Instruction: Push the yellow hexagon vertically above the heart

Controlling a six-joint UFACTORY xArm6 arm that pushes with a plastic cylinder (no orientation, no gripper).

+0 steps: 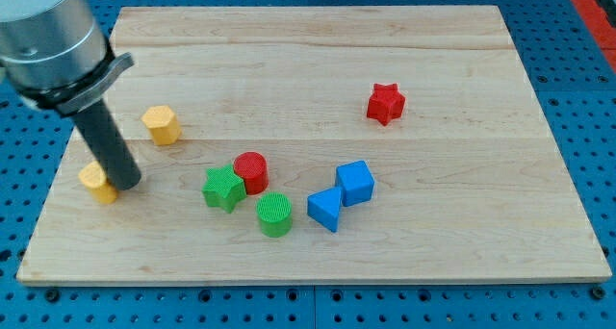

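Our rod ends in no gripper, so there are no jaws whose state we could tell; my tip (127,186) rests on the wooden board (318,50) near its left edge. It sits just beside the yellow heart (97,183), touching or nearly touching that block's right side; we cannot tell which, because the rod hides the contact.

The yellow hexagon (162,124) lies toward the view's top and a little right of the heart, near it but clearly apart, and also apart from the tip.

Toward the middle of the board we see a cluster: a green star (223,189) touching a red cylinder (252,171) on its right, and a green cylinder (274,215) just below them. Right of these sit a blue triangle (324,210) and a blue cube (355,183), just beside each other. A red star (385,104) stands alone, well apart, toward the view's upper right
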